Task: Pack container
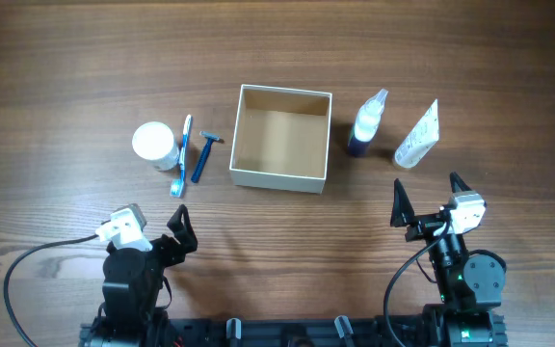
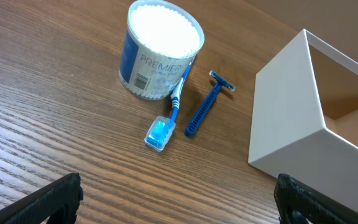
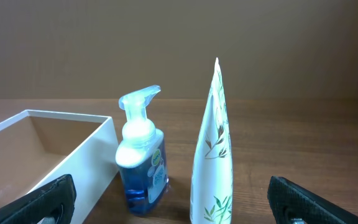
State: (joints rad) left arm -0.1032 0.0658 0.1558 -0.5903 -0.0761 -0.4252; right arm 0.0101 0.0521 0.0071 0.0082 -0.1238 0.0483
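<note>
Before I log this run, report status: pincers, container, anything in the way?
Both open: left pincer, right pincer. Container empty, upright. Razor, pump bottle flank it, nothing blocking.

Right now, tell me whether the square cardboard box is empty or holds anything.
Empty. The overhead view shows only bare tan floor inside the square cream-white cardboard box; nothing lies in it.

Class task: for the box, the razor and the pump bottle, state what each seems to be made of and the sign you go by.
Box: likely cardboard with a matte finish; cream outside, plain tan inside, thin straight walls.
Razor: probably moulded plastic, uniform blue and slightly glossy; the blades are too small to judge.
Pump bottle: apparently see-through blue plastic, glossy, with an opaque white pump.
</note>
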